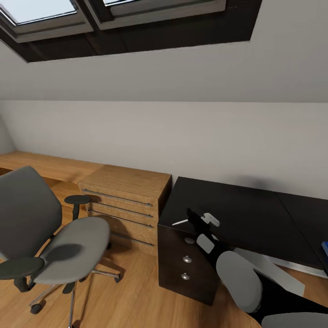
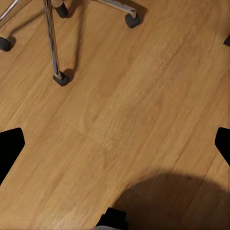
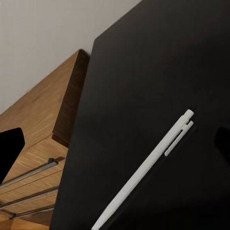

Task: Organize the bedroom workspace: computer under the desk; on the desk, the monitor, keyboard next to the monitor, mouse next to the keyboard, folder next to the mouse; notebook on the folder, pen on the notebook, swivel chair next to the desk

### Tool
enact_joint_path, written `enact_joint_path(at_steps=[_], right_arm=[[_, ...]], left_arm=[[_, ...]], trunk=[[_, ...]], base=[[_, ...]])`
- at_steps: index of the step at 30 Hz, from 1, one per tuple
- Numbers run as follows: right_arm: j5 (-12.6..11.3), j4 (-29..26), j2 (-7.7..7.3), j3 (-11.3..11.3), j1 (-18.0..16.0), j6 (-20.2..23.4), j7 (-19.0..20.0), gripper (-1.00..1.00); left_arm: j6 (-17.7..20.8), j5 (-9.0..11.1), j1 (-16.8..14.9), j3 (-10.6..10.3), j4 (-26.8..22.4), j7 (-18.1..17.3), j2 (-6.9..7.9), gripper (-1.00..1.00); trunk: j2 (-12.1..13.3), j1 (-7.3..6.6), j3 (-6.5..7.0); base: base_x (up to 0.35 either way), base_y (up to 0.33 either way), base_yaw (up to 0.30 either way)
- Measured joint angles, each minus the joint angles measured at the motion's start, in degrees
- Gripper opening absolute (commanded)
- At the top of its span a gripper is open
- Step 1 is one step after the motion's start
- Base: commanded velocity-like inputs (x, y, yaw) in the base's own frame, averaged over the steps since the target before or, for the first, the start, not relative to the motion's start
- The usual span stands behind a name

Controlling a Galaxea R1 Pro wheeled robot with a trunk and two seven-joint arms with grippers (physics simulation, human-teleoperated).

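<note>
We locate the pen (image 1: 180,222) at the lower centre of the head frame, lying just left of the right gripper (image 1: 190,220), whose fingers are open above the desk (image 1: 237,214) near its left edge. In the right wrist view the pen (image 3: 146,166) runs diagonally across the black top. The left gripper (image 2: 115,143) stands wide open and empty over the plank floor (image 2: 143,105). The swivel chair (image 1: 50,241) occupies the lower left, beside the wooden drawer chest (image 1: 127,200).
</note>
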Motion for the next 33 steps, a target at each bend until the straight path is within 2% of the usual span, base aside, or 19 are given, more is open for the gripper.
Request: enact_joint_path(at_steps=[4,7,10,13,17,18,19,21,26,29,33], right_arm=[[2.0,0.0,0.00,0.0,0.0,-0.1,0.1,1.00],[2.1,0.0,0.00,-0.1,0.0,-0.2,0.2,1.00],[2.0,0.0,0.00,-0.1,0.0,-0.7,0.4,1.00],[2.2,0.0,0.00,0.0,0.0,-1.3,0.3,1.00],[2.7,-0.1,0.00,0.3,0.0,-1.4,0.1,1.00],[2.8,-0.1,0.00,0.4,0.0,-1.4,0.0,1.00],[3.0,-0.3,0.00,0.6,0.0,-1.4,-0.2,1.00],[3.1,-0.4,0.00,0.7,0.0,-1.2,-0.7,1.00],[3.4,-0.5,0.00,0.9,-0.2,0.5,-4.4,1.00],[3.8,-0.5,0.00,1.1,-0.4,3.0,-8.0,1.00],[5.1,-0.8,0.00,1.8,-0.6,7.3,-14.3,1.00]], left_arm=[[-0.1,-0.1,0.0,0.0,-0.1,0.0,0.04,1.00],[-0.1,-0.2,0.0,0.0,-0.6,0.1,0.09,1.00],[0.1,-0.9,0.0,0.3,-4.5,0.1,0.09,1.00],[0.4,-2.3,0.0,0.6,-5.6,0.1,-0.02,1.00],[0.6,-5.7,0.0,2.0,-7.0,0.2,-0.10,1.00],[0.8,-6.8,0.0,2.9,-7.5,0.3,-0.08,1.00],[1.6,-9.2,0.0,5.2,-8.8,0.6,0.02,1.00],[3.5,-11.7,0.0,8.2,-10.2,1.3,0.16,1.00],[11.9,-17.9,0.0,15.9,-14.5,4.7,1.08,1.00],[16.8,-20.6,0.0,20.5,-16.9,7.0,1.40,1.00],[21.7,-22.5,0.0,26.3,-18.8,8.6,1.51,1.00]], trunk=[[0.0,0.00,0.00],[0.0,0.00,0.00],[0.0,0.00,0.00],[0.0,0.00,0.00],[0.0,0.00,0.00],[0.0,0.00,0.00],[0.0,0.00,0.00],[0.0,0.00,0.00],[0.0,0.00,0.00],[0.0,0.00,0.00],[0.0,0.00,0.00]], base=[[0.000,0.000,0.000],[0.000,0.000,0.000],[0.000,0.000,0.000],[0.000,0.000,0.000],[0.000,0.000,0.000],[0.000,0.000,0.000],[0.000,0.000,0.000],[0.000,0.000,0.000],[0.000,0.000,0.000],[0.000,0.000,0.000],[0.000,0.000,0.000]])
